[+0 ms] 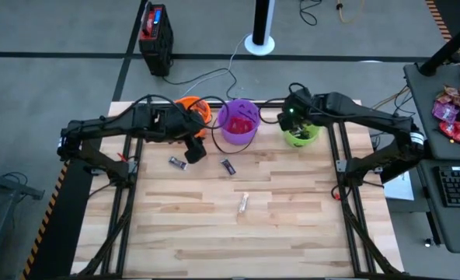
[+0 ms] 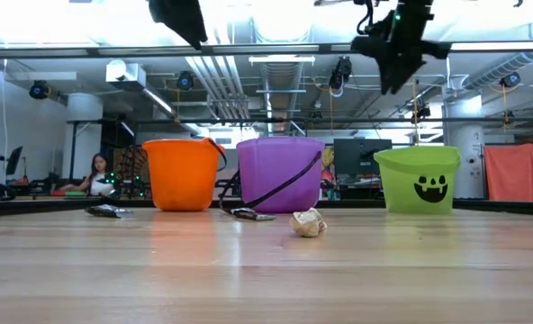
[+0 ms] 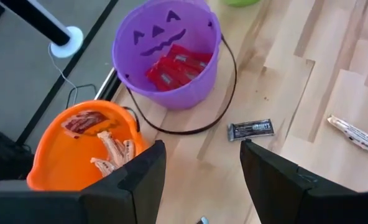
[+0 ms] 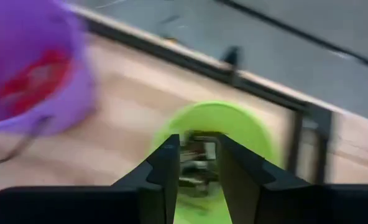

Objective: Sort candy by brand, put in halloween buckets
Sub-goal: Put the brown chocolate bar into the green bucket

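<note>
Our right gripper (image 4: 196, 163) hangs over the green bucket (image 4: 218, 121), fingers narrowly parted; whether they pinch anything we cannot tell. Our left gripper (image 3: 202, 180) gapes empty, dark candy (image 3: 250, 129) just ahead. Releasing off-centre could bounce candy off the rim.

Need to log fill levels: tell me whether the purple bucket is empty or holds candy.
Holds candy. The purple bucket stands upright with several red-wrapped candies lying on its bottom, visible in the left wrist and high views.
</note>
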Tool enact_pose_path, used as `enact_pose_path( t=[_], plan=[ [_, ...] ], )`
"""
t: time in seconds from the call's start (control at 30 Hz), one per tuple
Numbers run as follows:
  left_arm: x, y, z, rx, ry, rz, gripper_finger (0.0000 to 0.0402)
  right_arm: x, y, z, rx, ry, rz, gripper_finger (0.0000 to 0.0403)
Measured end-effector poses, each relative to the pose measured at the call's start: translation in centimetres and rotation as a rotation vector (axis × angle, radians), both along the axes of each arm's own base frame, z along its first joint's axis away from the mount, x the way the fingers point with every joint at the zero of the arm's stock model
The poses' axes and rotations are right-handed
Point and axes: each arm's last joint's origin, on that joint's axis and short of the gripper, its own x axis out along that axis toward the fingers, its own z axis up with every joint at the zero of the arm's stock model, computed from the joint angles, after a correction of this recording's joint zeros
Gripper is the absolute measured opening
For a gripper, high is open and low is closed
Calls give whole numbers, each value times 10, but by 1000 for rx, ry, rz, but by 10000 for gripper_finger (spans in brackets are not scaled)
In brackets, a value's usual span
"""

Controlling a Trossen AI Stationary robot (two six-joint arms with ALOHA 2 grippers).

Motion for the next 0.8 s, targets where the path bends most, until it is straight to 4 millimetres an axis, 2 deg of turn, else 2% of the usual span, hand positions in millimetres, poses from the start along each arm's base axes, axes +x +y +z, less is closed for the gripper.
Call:
enact_pose_path(
  t=[0.07, 0.13, 0.2, 0.27, 0.4, 0.53, 0.67, 0.8],
  plan=[
    [-2, 0, -1, -10, 25, 1, 190, 7, 3, 3, 47, -65, 112, 92],
    [-7, -2, -6, -35, 101, -42, 190, 20, 10, 7, 128, -171, 313, 89],
    [-10, -5, -15, -54, 181, -161, 190, 32, 18, 9, 243, -297, 528, 86],
    [-12, -9, -32, -92, 249, -286, 190, 41, 23, 10, 301, -376, 606, 83],
    [-23, -9, -82, -147, 339, -305, 190, 44, 27, 7, 301, -362, 556, 82],
    [-37, -6, -139, -109, 439, -382, 190, 46, 31, 2, 298, -353, 517, 89],
    [-33, 7, -164, -86, 432, -424, 190, 46, 31, -2, 309, -352, 508, 98],
    [-32, 31, -184, -168, 486, -357, 190, 46, 31, -3, 318, -351, 499, 105]
  ],
)
